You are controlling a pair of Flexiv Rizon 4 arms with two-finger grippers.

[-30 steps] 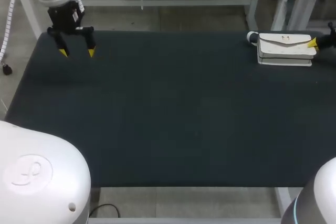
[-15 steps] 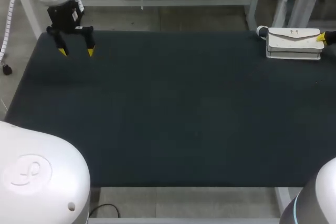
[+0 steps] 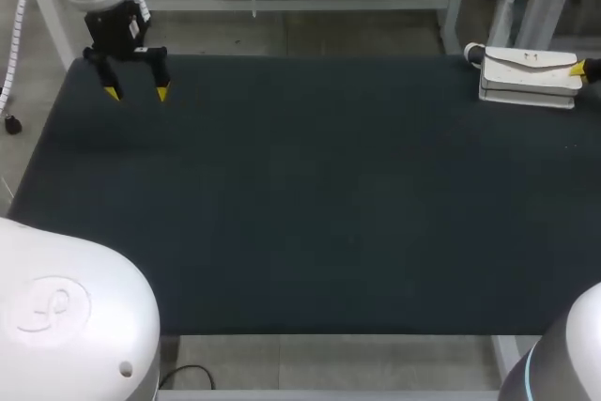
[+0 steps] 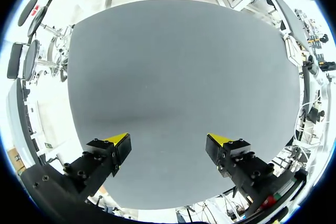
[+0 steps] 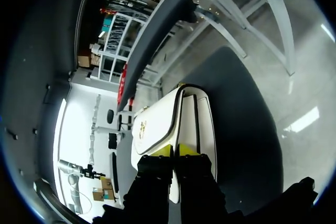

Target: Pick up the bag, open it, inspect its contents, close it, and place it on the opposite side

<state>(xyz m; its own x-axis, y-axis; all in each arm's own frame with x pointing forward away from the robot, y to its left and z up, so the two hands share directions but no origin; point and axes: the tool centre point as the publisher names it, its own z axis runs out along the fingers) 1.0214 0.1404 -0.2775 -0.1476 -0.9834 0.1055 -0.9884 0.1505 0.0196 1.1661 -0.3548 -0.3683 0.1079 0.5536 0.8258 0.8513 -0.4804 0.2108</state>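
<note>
- A small gold-coloured emblem (image 5: 143, 127) is seen on the flap of the white bag (image 5: 157, 124). Any lettering on it is too small to be read.
- No other writing can be made out on the bag (image 3: 526, 77) from the head view.
- The bag is found at the far right corner of the dark table (image 3: 310, 194). Its long side is set along the far edge.
- The right gripper (image 5: 176, 151) is closed on the near end of the bag, with its two yellow tips pressed close together. The rest of the bag stretches away ahead of them.
- In the head view only one yellow tip of the right gripper (image 3: 584, 69) is shown, touching the bag's right end.
- Whether the bag rests on the table or is held just above it cannot be told.
- The left gripper (image 3: 137, 93) is held over the far left corner, well apart from the bag.
- The fingers of the left gripper (image 4: 168, 145) are spread wide, with only bare table (image 4: 178, 77) between them.
</note>
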